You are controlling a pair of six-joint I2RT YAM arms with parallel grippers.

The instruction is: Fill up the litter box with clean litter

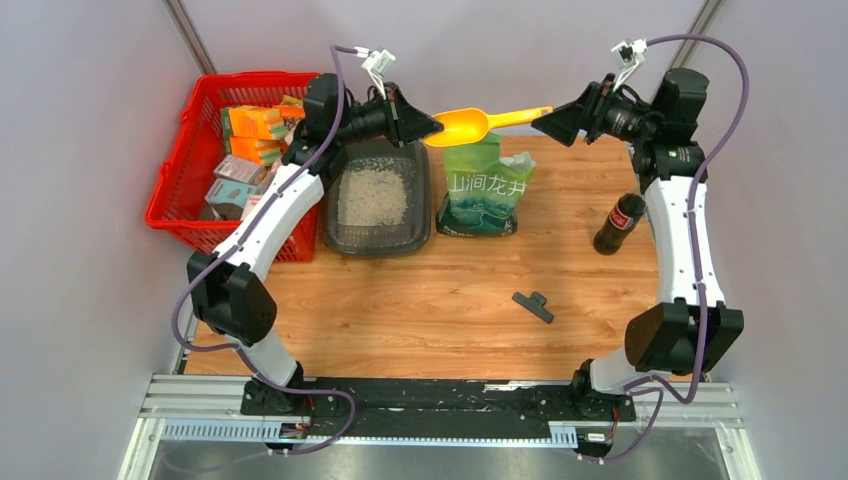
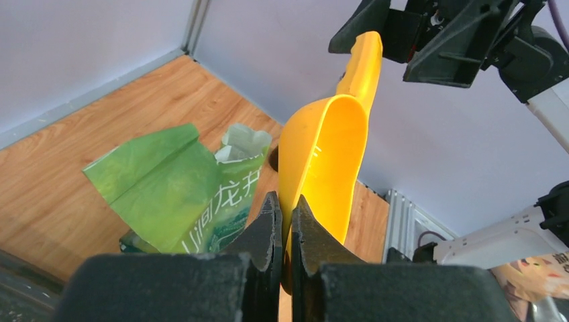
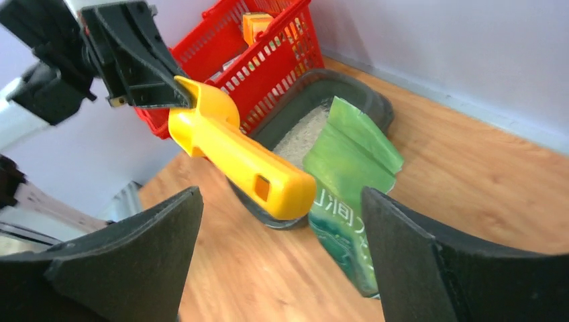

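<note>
The dark grey litter box sits at the back of the table and holds a patch of pale clean litter. Both also show in the right wrist view, the litter box and the litter. My left gripper is shut on the bowl rim of a yellow scoop, held in the air above the green bag. In the left wrist view the gripper pinches the scoop wall. My right gripper is open at the handle's end. In its wrist view the handle ends just ahead of the gripper.
A red mesh basket with boxes stands left of the litter box. A dark cola bottle stands at the right. A small black clip lies on the wood nearer the front. Grey walls close the back and sides.
</note>
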